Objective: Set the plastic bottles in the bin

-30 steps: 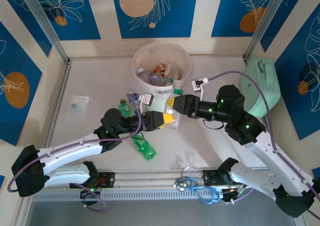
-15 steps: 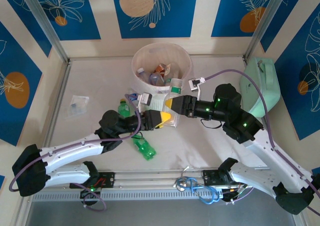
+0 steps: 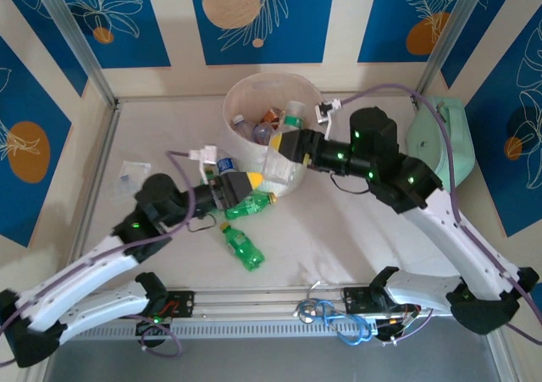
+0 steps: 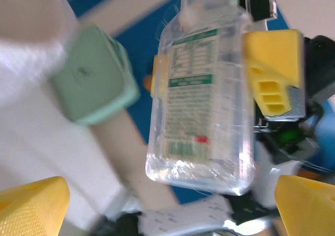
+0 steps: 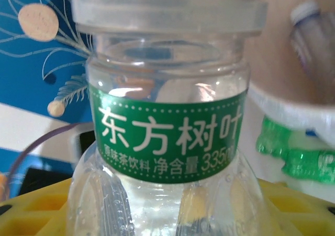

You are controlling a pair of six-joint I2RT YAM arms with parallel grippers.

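Note:
The pale round bin stands at the back centre with several bottles inside. My right gripper hovers at its front rim, shut on a clear bottle with a green label; the yellow fingers clamp its sides. My left gripper is open and apart from it, its yellow fingertips spread wide below the bottle's base. A green bottle lies just in front of the left gripper. Another green bottle lies nearer me. A blue-capped bottle lies beside the bin.
A mint-green case leans at the right wall, also in the left wrist view. A small clear plastic bag lies on the table at the left. Walls close the table on three sides.
The left gripper opened, let go of the clear bottle and drew back to the left. The right gripper closed on that bottle and carried it up toward the bin rim.

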